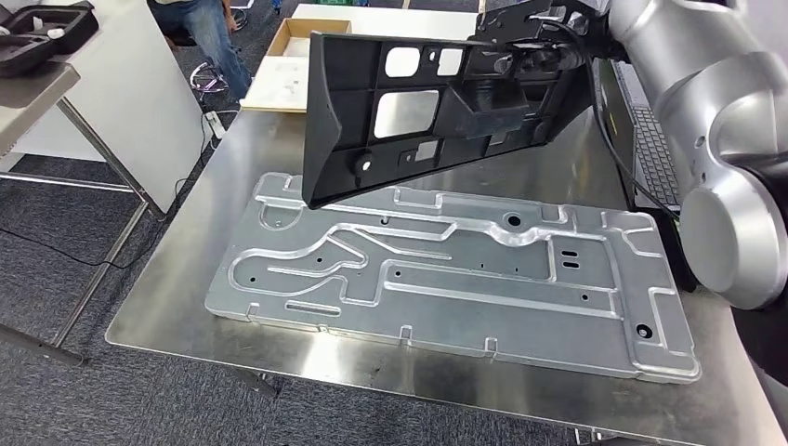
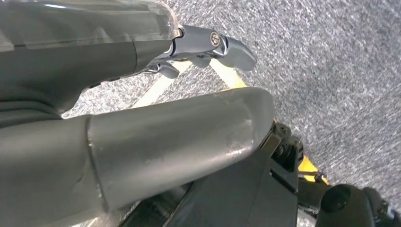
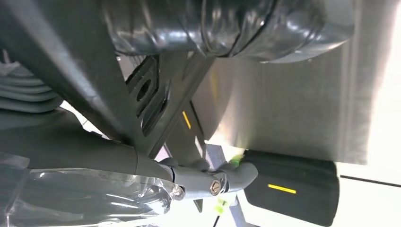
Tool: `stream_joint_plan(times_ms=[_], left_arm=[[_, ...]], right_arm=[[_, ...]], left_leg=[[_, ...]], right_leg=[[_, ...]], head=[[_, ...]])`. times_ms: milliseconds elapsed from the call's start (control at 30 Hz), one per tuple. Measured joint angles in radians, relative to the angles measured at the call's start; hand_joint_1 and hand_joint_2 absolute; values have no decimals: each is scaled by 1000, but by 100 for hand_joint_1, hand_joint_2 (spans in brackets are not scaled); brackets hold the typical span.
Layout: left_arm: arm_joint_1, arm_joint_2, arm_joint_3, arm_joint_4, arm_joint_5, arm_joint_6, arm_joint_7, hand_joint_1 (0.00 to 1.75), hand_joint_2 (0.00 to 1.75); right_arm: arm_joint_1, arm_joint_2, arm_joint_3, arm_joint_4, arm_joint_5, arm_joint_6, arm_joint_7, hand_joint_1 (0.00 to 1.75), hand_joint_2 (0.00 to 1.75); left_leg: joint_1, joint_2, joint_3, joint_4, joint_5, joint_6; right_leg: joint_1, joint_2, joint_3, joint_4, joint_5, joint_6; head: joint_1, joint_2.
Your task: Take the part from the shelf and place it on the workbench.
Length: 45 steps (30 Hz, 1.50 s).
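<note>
A large black plastic part (image 1: 418,111) with several cut-outs hangs tilted above the far half of the steel workbench (image 1: 167,316). My right hand (image 1: 534,51) grips it at its upper right end, and the silver arm comes in from the right. In the right wrist view a black rib of the part (image 3: 71,80) crosses in front of that hand (image 3: 142,179), whose fingers are stretched out straight. Under the part a stamped silver metal plate (image 1: 446,269) lies flat on the bench. My left hand (image 2: 165,127) hangs over grey carpet, fingers apart and holding nothing.
A black keyboard (image 1: 655,158) sits at the bench's right edge. A cardboard box (image 1: 302,37) lies on a pale surface beyond the bench. A seated person's legs (image 1: 209,37) are at the back left, beside a white table (image 1: 121,84) and a black case (image 1: 37,32).
</note>
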Motion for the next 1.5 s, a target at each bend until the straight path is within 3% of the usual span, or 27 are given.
stream_joint_plan(times_ms=[67,133,200,233,300,367,467,533,600,667,700,733,800,867,933,1000,1067,1167,1200,1233,1267,1300,1367,1400,1500], left_arm=[[0,0,0,0,-3,1,0,0,0],[1,0,0,0,-6,3,0,0,0],[2,0,1,0,-8,4,2,0,0],[2,0,1,0,-8,5,3,0,0],[2,0,3,0,-6,6,4,0,0],[0,2,7,0,-3,6,3,0,0],[-1,3,9,0,-5,6,4,0,0],[0,2,10,0,-8,6,3,0,0],[-1,2,11,0,-9,5,2,0,0],[-3,1,12,0,-12,5,3,0,0],[-3,0,12,0,-15,6,5,0,0],[-3,-2,12,0,-17,7,7,0,0],[-1,-4,12,0,-20,8,8,0,0],[0,-5,13,0,-21,4,5,0,0],[-1,-5,14,0,-22,1,0,0,0],[-2,-4,15,0,-26,-1,-2,0,0],[-2,-4,15,0,-29,-1,-2,0,0],[-1,-3,15,0,-29,0,-1,0,0],[-1,-3,15,0,-29,1,0,0,0],[-1,-4,15,0,-29,1,2,0,0],[-2,-4,15,0,-29,2,3,0,0],[-3,-4,15,0,-29,2,4,0,0],[-5,-3,16,0,-29,2,5,0,0],[-6,-3,16,0,-29,2,5,0,0],[-8,-4,17,0,-29,2,5,0,0]], right_arm=[[0,3,0,-3,14,-12,-1,0,0],[7,5,7,-6,47,-44,9,0,0],[23,9,32,-12,92,-118,38,0,0],[32,12,45,-15,107,-149,51,0,0],[38,15,59,-19,106,-159,52,0,0],[40,15,71,-26,124,-178,55,0,0],[49,15,96,-32,154,-212,72,0,0],[48,15,101,-32,131,-172,46,0,0],[46,13,101,-33,104,-166,10,0,0],[58,9,99,-44,97,-278,-1,0,0],[66,4,99,-52,106,-360,3,0,0],[72,-2,100,-57,119,-430,4,0,0],[68,-8,101,-54,110,-473,-13,0,0],[48,-8,84,-39,23,-339,-47,0,0],[36,-7,35,-30,-74,-120,-62,0,0],[33,-8,-14,-28,-127,-13,-56,0,0],[32,-9,-42,-32,-137,-60,-38,0,0],[36,-9,-64,-43,-110,-203,-19,0,0],[41,-8,-67,-48,-96,-249,-14,0,0],[45,-6,-68,-53,-88,-282,-11,0,0],[49,-5,-70,-56,-86,-295,-8,0,0],[50,-4,-74,-58,-90,-292,-5,0,0],[50,-4,-84,-59,-104,-265,-2,0,0],[51,-3,-88,-59,-105,-265,4,0,0],[59,-3,-95,-60,-105,-291,30,0,0]], left_leg=[[2,0,-32,75,-46,-10],[5,0,-92,204,-104,-17],[6,0,-132,277,-116,-16],[6,0,-128,262,-95,-13],[3,-1,-69,126,-22,1],[-4,-1,-15,11,19,15],[-6,-4,-1,-19,24,22],[-1,-3,5,-35,33,29],[0,1,9,-44,38,35],[0,3,9,-44,38,39],[0,2,9,-42,36,40],[0,0,9,-40,35,40],[1,-5,8,-30,28,36],[-3,-8,3,-16,19,26],[-6,-6,-2,-10,15,17],[-4,-5,-4,-6,11,8],[-2,-5,-23,40,-21,-3],[4,-4,-108,228,-107,-16],[5,-4,-129,272,-116,-16],[6,-4,-134,279,-106,-15],[6,-4,-118,244,-79,-12],[5,-4,-85,174,-40,-7],[0,-5,-19,40,8,4],[-2,-5,-1,2,16,9],[-2,-5,6,-20,20,19]], right_leg=[[-3,-1,2,-3,2,-10],[-1,-1,2,-4,1,-14],[2,0,4,-3,-1,-16],[4,0,6,-3,-2,-16],[6,1,10,-3,-4,-16],[8,2,10,-4,-5,-10],[9,0,11,-11,-3,6],[9,-1,5,5,-19,15],[8,-2,-37,93,-72,21],[7,-2,-96,213,-121,26],[6,-2,-112,243,-124,29],[4,-2,-110,237,-107,30],[0,-3,-62,131,-41,29],[2,-4,-13,26,-2,23],[6,-2,-5,2,-1,13],[5,1,-5,0,1,3],[0,-3,-1,-3,3,-6],[1,-7,0,-4,2,-14],[1,-6,1,-4,1,-14],[2,-5,2,-3,1,-15],[2,-4,4,-3,1,-15],[3,-3,7,-3,0,-14],[5,0,9,-4,-1,-9],[6,0,9,-5,0,-5],[6,-1,9,-11,3,12]], head=[[0,0],[0,0],[0,0],[0,0],[0,0],[0,0],[0,0],[1,0],[2,0],[2,0],[2,0],[2,0],[3,0],[3,0],[2,0],[2,0],[2,0],[2,0],[2,0],[2,0],[2,0],[2,0],[2,0],[2,0],[2,0]])
